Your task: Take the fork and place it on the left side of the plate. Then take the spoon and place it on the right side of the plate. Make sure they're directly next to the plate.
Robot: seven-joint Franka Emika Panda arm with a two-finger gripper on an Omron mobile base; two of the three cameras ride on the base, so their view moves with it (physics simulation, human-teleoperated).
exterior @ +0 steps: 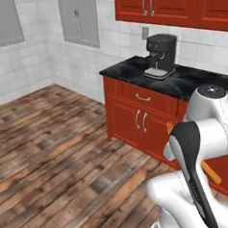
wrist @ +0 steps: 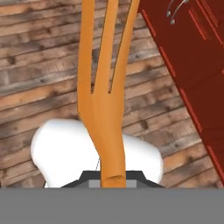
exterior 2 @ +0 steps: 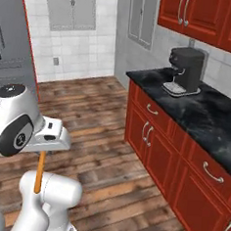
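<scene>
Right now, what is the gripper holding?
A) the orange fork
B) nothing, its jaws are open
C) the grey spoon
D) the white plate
A: in the hand view the orange fork rises from between the shut jaws with its tines pointing away, and in the right base view its orange handle hangs below the hand above the wooden floor.

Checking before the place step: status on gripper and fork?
Gripper shut on fork. Fork held over wood floor, tines pointing away. Red cabinets alongside, nothing blocking.
</scene>
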